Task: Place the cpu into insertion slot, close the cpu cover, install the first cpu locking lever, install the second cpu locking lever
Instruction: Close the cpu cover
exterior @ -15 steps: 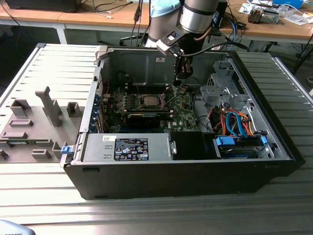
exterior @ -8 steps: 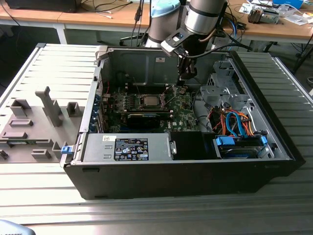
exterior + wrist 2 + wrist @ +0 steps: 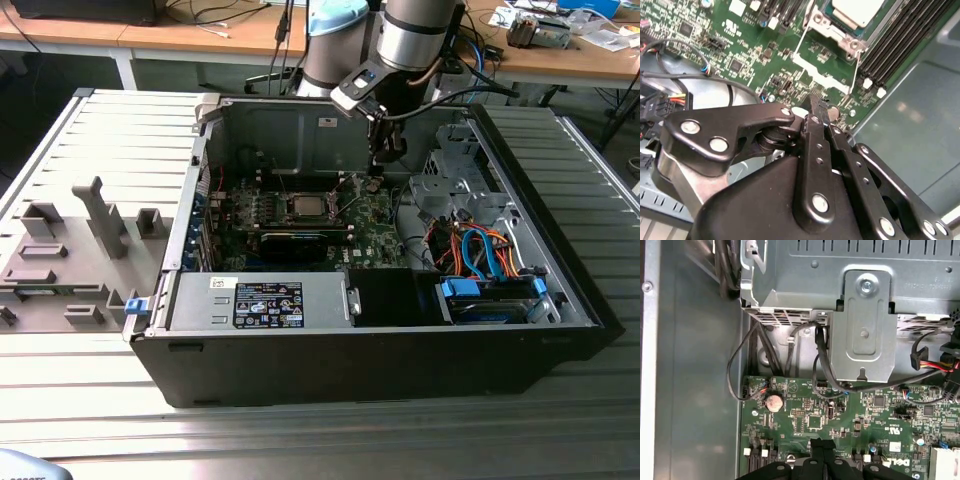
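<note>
Arm: one, reaching down into the open case (image 3: 350, 360) from its far side.
Gripper (image 3: 383, 165): one; in both wrist views (image 3: 817, 106) (image 3: 823, 444) its two fingers (image 3: 815, 135) are pressed together, with nothing seen between them.
Gripper position: low over the board (image 3: 380, 225), to the exterior view's right of the slot (image 3: 288, 208) and near the case's far wall.
Cpu (image 3: 305, 207): one, silver top up, seated in the slot; the second wrist view catches one corner of it (image 3: 857, 10).
Cover (image 3: 832, 27): one silver frame, which seems to lie flat around the cpu.
Levers: two thin silver rods, one (image 3: 801, 41) on each side (image 3: 857, 70) of the slot. Both stand up off the board, unlatched.
Nearest lever: the end of the second rod is close to the fingertips; whether they touch cannot be told.
Card (image 3: 295, 240): one black card, lying across the board just in front of the slot.
Battery (image 3: 774, 401): one coin cell on the board, near its edge.
Cage (image 3: 865, 325): one grey metal drive cage beyond the board, with black cables running under it.
Table (image 3: 100, 400): ribbed metal, carrying the case. A group of grey fixtures (image 3: 100, 215) stands at the exterior view's left.
</note>
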Tool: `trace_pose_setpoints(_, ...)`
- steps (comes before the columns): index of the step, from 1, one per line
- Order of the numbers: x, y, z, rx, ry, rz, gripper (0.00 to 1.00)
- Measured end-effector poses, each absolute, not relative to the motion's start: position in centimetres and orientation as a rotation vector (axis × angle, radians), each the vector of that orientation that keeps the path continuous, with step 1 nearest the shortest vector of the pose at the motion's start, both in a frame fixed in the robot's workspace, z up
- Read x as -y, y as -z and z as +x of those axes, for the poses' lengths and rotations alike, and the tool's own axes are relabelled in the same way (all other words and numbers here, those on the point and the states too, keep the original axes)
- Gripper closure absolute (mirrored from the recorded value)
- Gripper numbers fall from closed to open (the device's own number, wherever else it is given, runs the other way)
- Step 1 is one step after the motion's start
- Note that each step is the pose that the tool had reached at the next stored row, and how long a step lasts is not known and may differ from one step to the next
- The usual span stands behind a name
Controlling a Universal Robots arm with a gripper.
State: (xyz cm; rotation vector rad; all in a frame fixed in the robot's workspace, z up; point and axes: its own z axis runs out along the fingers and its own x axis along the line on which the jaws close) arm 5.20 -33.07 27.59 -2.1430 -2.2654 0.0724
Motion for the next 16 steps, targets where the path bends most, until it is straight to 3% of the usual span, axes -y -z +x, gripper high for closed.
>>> trace_pose_setpoints(16,33.07,-26.96,5.20,2.266,-0.072,-2.143,0.89)
